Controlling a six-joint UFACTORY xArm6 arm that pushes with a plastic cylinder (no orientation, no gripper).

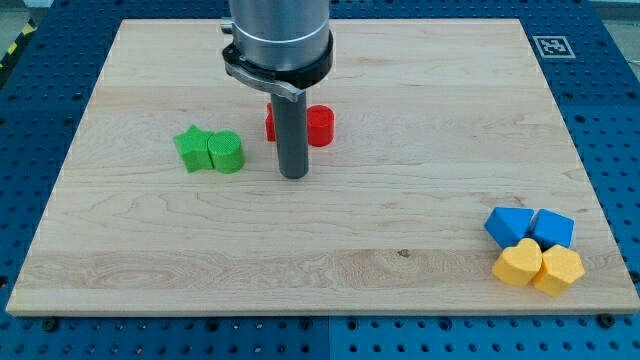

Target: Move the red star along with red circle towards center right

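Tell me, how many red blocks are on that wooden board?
2. The red circle sits near the board's top middle, just right of the dark rod. Another red block, shape unclear, peeks out left of the rod, mostly hidden. The rod could hide more.

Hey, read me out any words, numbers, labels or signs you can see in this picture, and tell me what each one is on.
No readable words or numbers anywhere.
One sign only: a small black-and-white square marker, a coded pattern without letters, on the blue surface just outside the top-right corner of the light wooden board.
The red, green, blue and yellow blocks carry no markings.
The grey arm housing and dark rod, my tip, show none.
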